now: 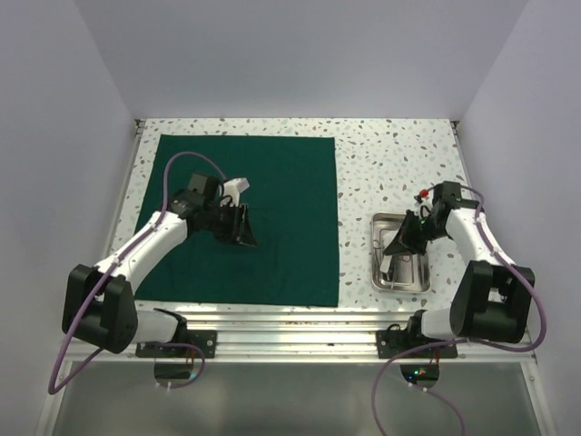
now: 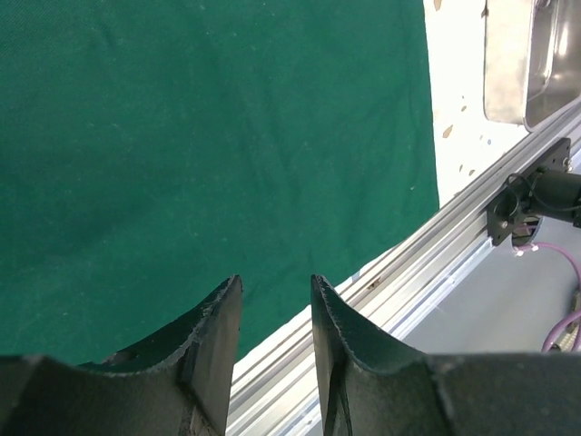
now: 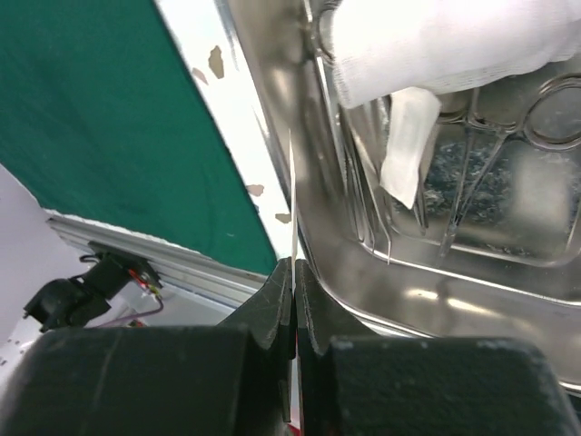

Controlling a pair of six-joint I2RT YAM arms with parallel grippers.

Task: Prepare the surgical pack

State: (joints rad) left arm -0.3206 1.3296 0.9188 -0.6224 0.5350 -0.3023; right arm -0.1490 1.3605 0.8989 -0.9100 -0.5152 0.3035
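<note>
While the cloth (image 1: pixel 290 200) is lying flat on the counter (image 1: pixel 381 163), the left hand (image 2: pixel 277 291) is hovering over it, half spread and empty. The right hand (image 3: pixel 293 268) is pinching a thin metal instrument over the tray (image 1: pixel 399 288), right of the cloth. The next move is likely letting go of the instrument.

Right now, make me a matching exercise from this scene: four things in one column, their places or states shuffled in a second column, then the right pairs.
Column one
1. green cloth
2. left gripper
3. right gripper
4. white gauze

Column two
A. lying in the steel tray
B. open, holding nothing
C. spread flat on the table's left half
D. shut on a thin metal instrument over the tray

Pairs: 1-C, 2-B, 3-D, 4-A
</note>
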